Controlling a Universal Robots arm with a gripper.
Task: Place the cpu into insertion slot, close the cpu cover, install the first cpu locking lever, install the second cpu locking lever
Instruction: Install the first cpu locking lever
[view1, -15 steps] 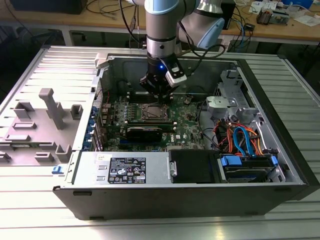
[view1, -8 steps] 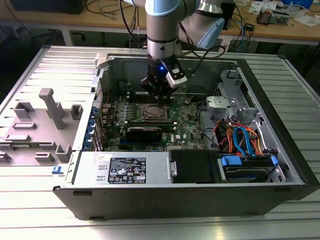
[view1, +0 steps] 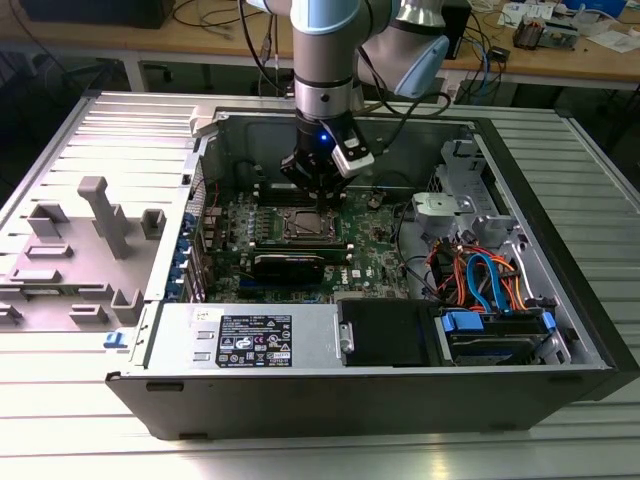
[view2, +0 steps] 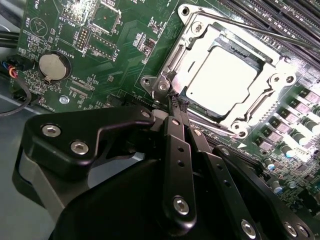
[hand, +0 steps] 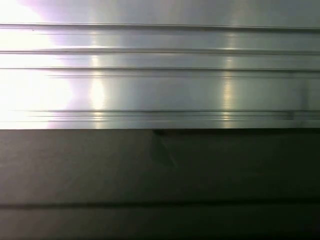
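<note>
Silver cpu cover (view2: 200, 35) frames the cpu (view2: 227, 80), gripper (view2: 176, 102) pinched shut, empty, at its corner, where 1 slip could gouge the motherboard (view2: 125, 45).

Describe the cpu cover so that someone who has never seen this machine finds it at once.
Look into the open computer case, at the green motherboard on its floor, right beneath the end effector. There sits the cpu cover, a thin silver square frame. Its large square window, showing the pale cpu, sets it apart from the long dark memory slots beside it.
</note>
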